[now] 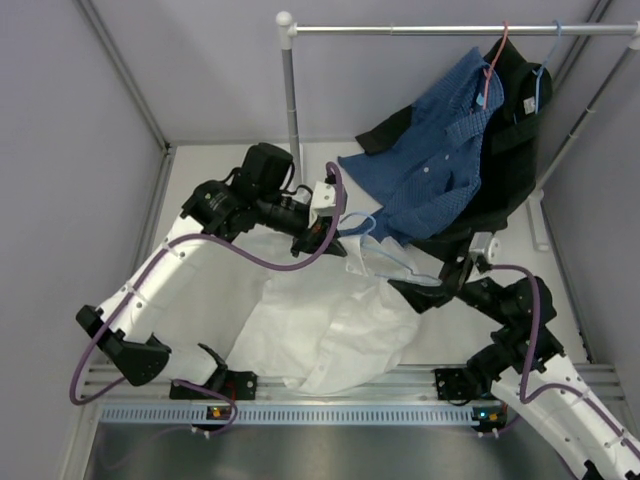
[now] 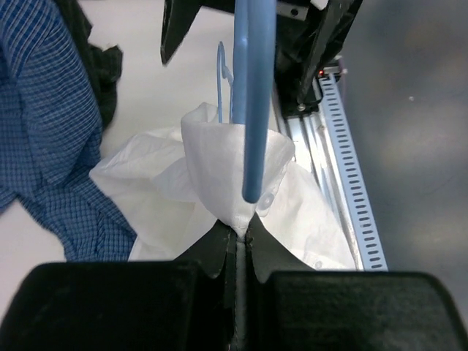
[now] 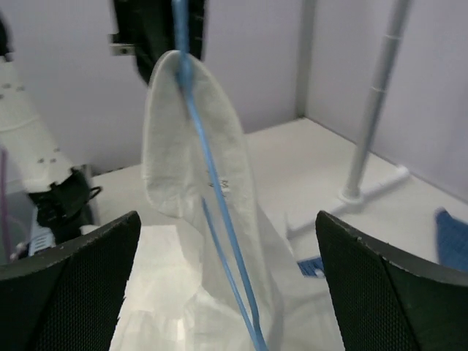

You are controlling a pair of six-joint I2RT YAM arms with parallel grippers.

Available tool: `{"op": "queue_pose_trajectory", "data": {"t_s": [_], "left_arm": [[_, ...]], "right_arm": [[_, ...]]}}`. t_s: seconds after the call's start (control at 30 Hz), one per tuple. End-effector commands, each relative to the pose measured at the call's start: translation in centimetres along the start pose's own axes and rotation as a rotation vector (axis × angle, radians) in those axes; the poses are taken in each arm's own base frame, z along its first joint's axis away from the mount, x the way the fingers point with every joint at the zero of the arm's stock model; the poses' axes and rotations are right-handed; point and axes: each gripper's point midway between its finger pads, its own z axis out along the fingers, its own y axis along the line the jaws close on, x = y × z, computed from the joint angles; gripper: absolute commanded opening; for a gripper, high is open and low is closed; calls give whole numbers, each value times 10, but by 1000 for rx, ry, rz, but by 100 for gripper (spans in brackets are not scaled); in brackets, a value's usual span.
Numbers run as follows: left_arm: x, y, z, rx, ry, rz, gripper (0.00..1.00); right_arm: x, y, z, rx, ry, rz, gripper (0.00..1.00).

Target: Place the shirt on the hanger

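Left tool (image 2: 238, 232): clamped tight on a raised peak of the shirt (image 1: 330, 330). Could not tell whether the wire was caught too.
Right tool (image 3: 227, 219): fingers spread wide, gripping nothing. The wire ran through the gap.
Shirt: mostly heaped on the table (image 1: 200, 310), 6 o'clock of centre in the top view.
Hanger (image 2: 256, 110): against the raised cloth, between the two tools.
Rail (image 1: 420, 30): at 1 o'clock, carrying a blue patterned shirt (image 1: 440, 165).

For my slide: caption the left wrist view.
Left claw pinching the shirt, with the hanger just beyond the pinch.
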Motion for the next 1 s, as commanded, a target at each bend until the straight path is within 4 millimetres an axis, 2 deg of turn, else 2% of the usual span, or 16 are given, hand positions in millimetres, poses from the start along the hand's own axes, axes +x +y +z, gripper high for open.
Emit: {"op": "queue_pose_trajectory", "data": {"t_s": [0.0,0.03,0.07,0.1,0.13,0.2,0.27,0.3,0.37,0.5,0.57,0.7,0.77,0.8,0.87,0.97], "left_arm": [[0,17,-12,-152,27,15,0],[-5,22,-16,-192,11,36,0],[0,24,-15,-213,15,29,0],[0,30,-18,-257,15,33,0],[-9,31,-24,-295,-19,53,0],[-7,35,-28,-346,-23,53,0],[-14,36,-34,-388,-51,56,0],[-15,37,-36,-405,-56,47,0],[-20,33,-38,-400,-71,57,0],[-22,34,-40,-414,-84,44,0],[-23,34,-40,-415,-87,42,0],[-28,31,-41,-408,-103,50,0],[-30,30,-42,-407,-107,54,0],[-30,29,-42,-409,-110,53,0],[-30,29,-43,-412,-110,54,0],[-30,26,-43,-402,-113,59,0]], "right_arm": [[-3,-57,-25,417,11,103,99],[-3,-64,-37,504,-5,154,99],[7,-75,-49,593,22,169,99],[24,-73,-58,614,90,197,99],[29,-69,-61,616,107,222,99],[46,-54,-59,549,173,283,98],[65,-41,-54,487,230,373,90],[74,-37,-51,459,237,397,80],[83,-25,-43,375,247,434,72],[104,-28,-38,351,262,431,62],[102,-30,-30,318,228,394,61],[124,-47,-26,369,288,366,59],[123,-52,-22,374,276,358,59],[126,-54,-21,386,287,362,61],[127,-66,-26,455,285,351,72],[125,-78,-36,541,257,330,74]]}}
